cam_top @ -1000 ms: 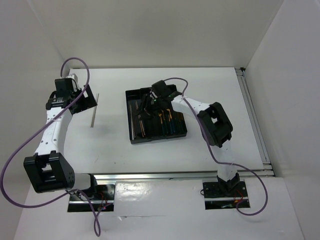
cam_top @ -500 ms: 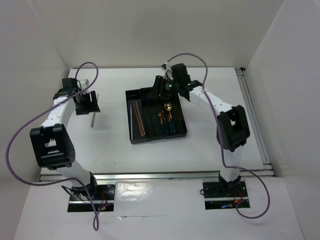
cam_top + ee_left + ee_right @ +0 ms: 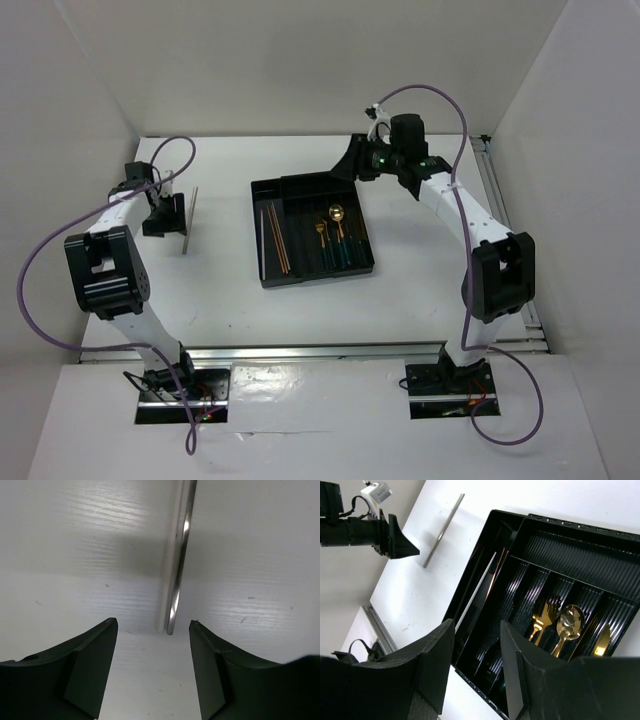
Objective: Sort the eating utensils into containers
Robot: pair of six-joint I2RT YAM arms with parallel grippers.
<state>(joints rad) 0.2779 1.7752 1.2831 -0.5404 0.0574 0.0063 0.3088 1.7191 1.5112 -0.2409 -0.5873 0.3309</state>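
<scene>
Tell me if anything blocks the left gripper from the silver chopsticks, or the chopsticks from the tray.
Nothing visible does. The silver chopsticks lie on bare table just ahead of the open fingers of the left gripper, and only bare table separates them from the black tray.

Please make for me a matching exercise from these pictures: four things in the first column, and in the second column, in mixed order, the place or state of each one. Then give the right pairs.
Column one
1. silver chopsticks
2. copper-brown chopsticks
3. gold spoon
4. right claw

Column two
A. open and empty, near the far edge of the tray
B. in the tray, just right of the gold fork
C. on the table, left of the tray
D. in the tray's left long compartment

Pairs: 1-C, 2-D, 3-B, 4-A
</scene>
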